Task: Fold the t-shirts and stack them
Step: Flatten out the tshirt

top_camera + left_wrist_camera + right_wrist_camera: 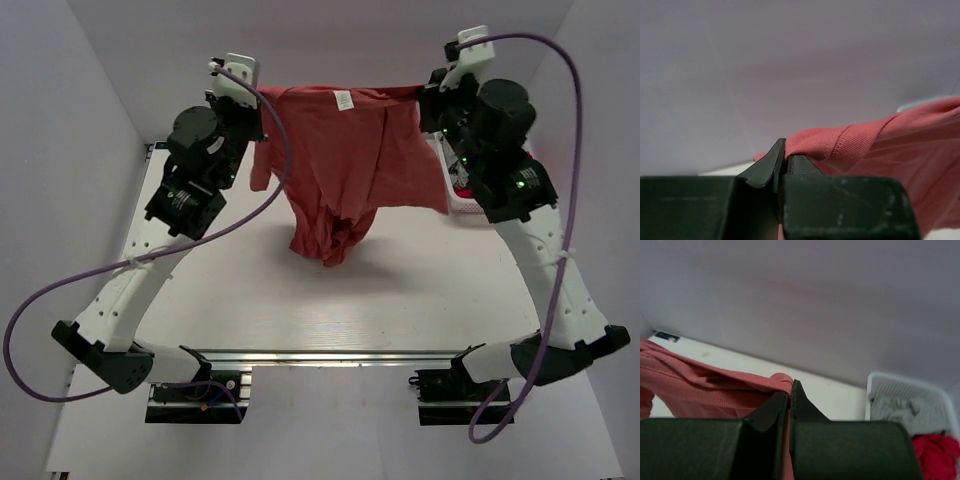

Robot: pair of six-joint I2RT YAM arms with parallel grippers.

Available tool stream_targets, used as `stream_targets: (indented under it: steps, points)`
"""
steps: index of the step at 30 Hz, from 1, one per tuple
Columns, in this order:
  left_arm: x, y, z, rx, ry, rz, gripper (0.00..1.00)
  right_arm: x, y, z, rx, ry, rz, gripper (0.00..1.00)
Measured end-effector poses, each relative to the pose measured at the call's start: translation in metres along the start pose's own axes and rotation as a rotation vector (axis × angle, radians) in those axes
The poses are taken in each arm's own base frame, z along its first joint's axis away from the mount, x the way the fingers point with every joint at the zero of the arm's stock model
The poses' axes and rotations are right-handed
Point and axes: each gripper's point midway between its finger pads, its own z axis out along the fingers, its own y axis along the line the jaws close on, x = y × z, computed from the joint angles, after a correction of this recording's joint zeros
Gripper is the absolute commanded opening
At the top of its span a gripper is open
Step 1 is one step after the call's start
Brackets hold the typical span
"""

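A muted salmon-red t-shirt [340,150] hangs stretched between my two raised grippers at the far side of the table, and its bunched lower end rests on the table top. My left gripper [262,97] is shut on the shirt's left top edge, with a ribbed hem pinched at the jaws [784,156]. My right gripper [425,93] is shut on the right top edge [790,389]. A white label shows at the collar [343,99]. A grey t-shirt [897,410] and a brighter red t-shirt [937,450] lie in the basket.
A white mesh basket [905,382] stands at the table's far right, mostly hidden behind my right arm in the top view [462,207]. Pale walls close in the table at the back and sides. Purple cables loop off both arms.
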Motion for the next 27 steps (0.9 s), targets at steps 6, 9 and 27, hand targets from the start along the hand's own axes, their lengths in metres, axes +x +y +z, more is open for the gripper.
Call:
stream_targets:
  steps: [6,9,27]
  points:
    - [-0.068,0.010,-0.028,0.033,-0.183,0.018,0.00,-0.084,0.004,-0.061,-0.110,-0.233,-0.072,0.00]
    - [-0.096,0.010,-0.049,0.080,-0.263,0.030,0.00,-0.113,0.008,-0.099,-0.176,-0.330,-0.102,0.00]
    - [-0.228,-0.001,-0.176,0.419,-0.620,0.036,0.00,-0.178,0.042,-0.248,-0.505,-0.657,-0.198,0.00]
